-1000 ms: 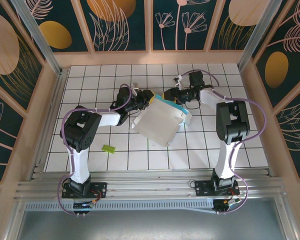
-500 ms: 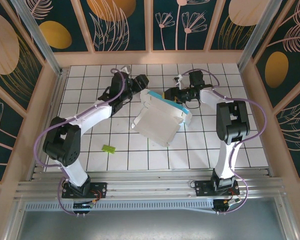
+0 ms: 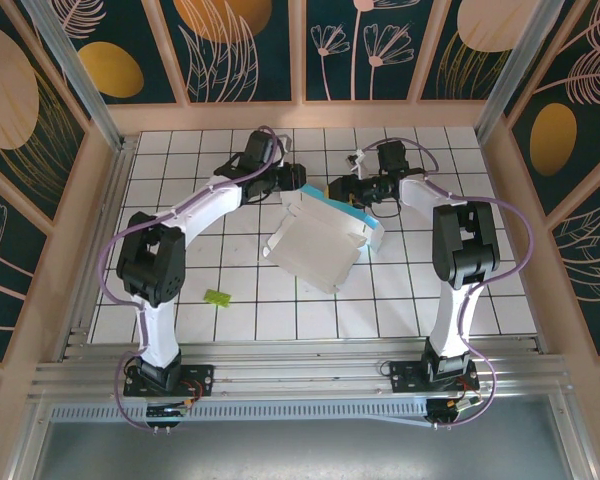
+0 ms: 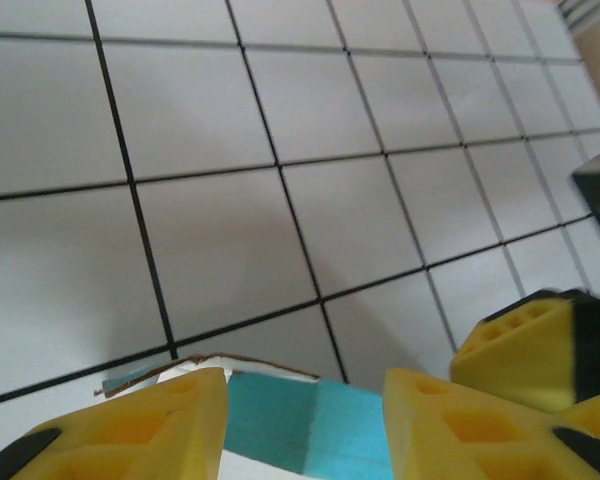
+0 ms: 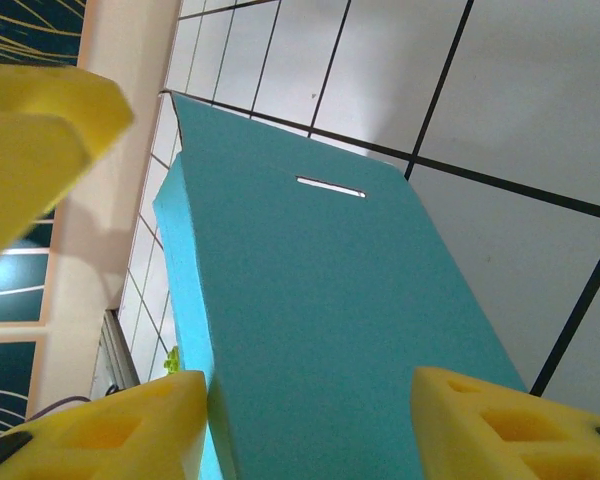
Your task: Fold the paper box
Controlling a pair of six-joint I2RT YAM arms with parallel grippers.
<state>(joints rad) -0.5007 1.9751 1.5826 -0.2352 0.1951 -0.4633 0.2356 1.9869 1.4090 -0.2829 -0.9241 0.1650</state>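
The paper box (image 3: 318,240) lies mid-table, white side up, its far edge raised and showing turquoise. My right gripper (image 3: 344,190) sits at that far edge. In the right wrist view a turquoise panel (image 5: 310,300) with a thin slot fills the gap of the right gripper (image 5: 310,400), and both yellow fingers (image 5: 110,425) stand apart. My left gripper (image 3: 298,181) hovers at the box's far left corner. In the left wrist view the left gripper (image 4: 305,400) is open, its yellow fingers (image 4: 140,425) apart, with a turquoise flap (image 4: 310,425) showing beyond them.
A lime-green scrap (image 3: 217,296) lies on the tiles at front left. Wooden walls (image 3: 310,115) and metal posts enclose the white tiled table (image 3: 180,160). The two grippers sit close together; a right finger (image 4: 530,340) appears in the left wrist view.
The left arm left the box's left edge, swung up toward the back, then came to the far left corner with its jaws opened. The right arm and the box stayed put.
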